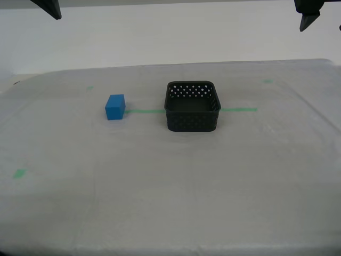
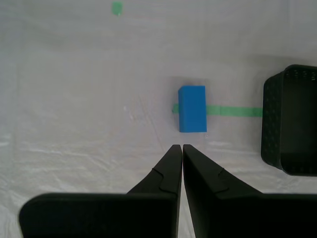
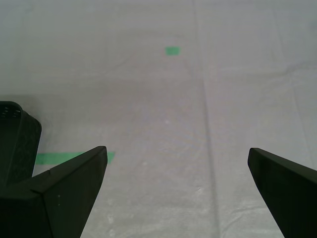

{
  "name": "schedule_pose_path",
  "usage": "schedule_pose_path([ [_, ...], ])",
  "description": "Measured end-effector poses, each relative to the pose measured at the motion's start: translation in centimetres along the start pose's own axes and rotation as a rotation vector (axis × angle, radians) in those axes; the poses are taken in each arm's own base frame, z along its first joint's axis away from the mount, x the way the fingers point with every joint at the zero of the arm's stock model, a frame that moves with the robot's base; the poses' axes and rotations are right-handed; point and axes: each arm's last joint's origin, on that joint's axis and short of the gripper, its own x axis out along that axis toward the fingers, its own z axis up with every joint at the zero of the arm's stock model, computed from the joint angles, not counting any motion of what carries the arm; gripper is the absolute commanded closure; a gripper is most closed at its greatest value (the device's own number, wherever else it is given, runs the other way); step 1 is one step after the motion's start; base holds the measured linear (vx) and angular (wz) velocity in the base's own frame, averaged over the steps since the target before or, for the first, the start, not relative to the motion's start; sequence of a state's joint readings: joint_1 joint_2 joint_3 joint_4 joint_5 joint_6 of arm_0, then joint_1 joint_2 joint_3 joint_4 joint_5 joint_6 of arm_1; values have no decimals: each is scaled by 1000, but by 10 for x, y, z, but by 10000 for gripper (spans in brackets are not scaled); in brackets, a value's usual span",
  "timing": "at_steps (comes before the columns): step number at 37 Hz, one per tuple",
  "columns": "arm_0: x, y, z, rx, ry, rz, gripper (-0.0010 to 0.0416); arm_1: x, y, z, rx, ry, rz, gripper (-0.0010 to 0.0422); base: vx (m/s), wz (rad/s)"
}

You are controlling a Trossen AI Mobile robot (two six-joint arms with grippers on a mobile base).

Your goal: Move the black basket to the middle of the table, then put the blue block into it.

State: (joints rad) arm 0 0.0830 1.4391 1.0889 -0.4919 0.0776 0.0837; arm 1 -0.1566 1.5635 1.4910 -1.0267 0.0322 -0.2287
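The black basket [image 1: 192,106] stands upright and holds nothing near the middle of the table [image 1: 170,192], over the green tape line [image 1: 238,110]. The blue block [image 1: 115,106] rests on the cloth a short way toward the exterior view's left of it, apart from the basket. My second gripper [image 2: 178,147] hangs high above the table, shut on nothing, with the blue block [image 2: 192,109] just ahead of its tips and the basket [image 2: 292,124] off to one side. My first gripper [image 3: 177,151] is open and holds nothing over bare cloth, with a basket corner [image 3: 17,144] beside one finger.
Both arms show only as dark tips at the exterior view's top left [image 1: 48,8] and top right [image 1: 309,16]. Small green marks [image 1: 19,173] [image 1: 266,81] dot the cloth. The table's front edge runs along the exterior view's bottom.
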Motion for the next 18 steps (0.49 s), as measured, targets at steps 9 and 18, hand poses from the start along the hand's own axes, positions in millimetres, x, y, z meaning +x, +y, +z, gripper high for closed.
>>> schedule_pose_path([
  [9, 0, 0, 0, 0, 0, 1, 7, 15, -15, 12, 24, 47, -6, 412, 0, 0],
  [18, 0, 0, 0, -1, -3, 1, 7, 27, -31, 20, 42, 71, -16, 412, 0, 0],
])
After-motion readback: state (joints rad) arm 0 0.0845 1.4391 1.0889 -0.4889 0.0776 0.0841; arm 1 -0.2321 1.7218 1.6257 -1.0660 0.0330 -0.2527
